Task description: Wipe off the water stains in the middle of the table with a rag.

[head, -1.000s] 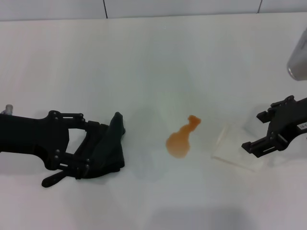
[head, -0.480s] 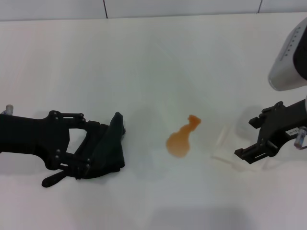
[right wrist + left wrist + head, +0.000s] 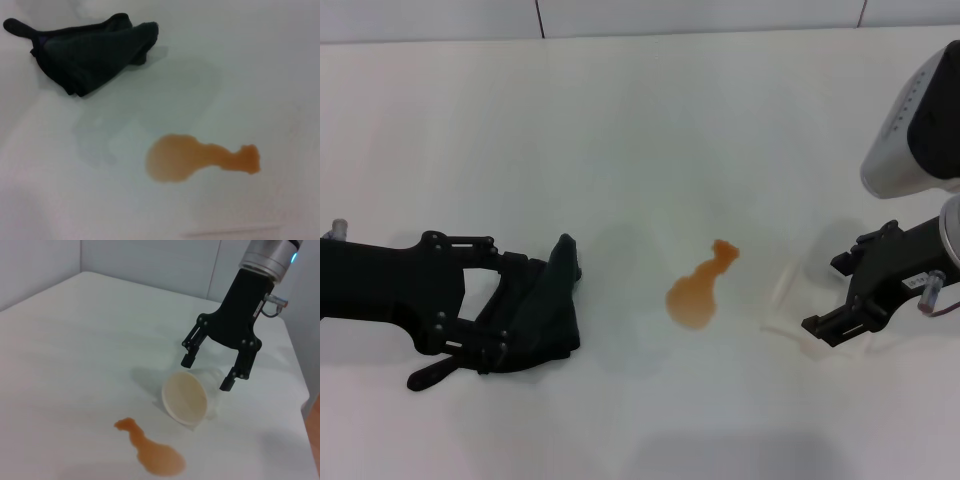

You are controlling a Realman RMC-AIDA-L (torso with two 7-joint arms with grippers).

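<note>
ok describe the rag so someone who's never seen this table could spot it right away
On the white table, look to the robot's left of the orange puddle in the middle. The rag is the crumpled dark cloth lying there at the tips of the left gripper. It is soft and folded, unlike the rigid black gripper or the clear tipped-over cup.

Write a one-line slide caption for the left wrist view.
Right gripper open above a tipped-over plastic cup, beside the orange water stains on the white table.
</note>
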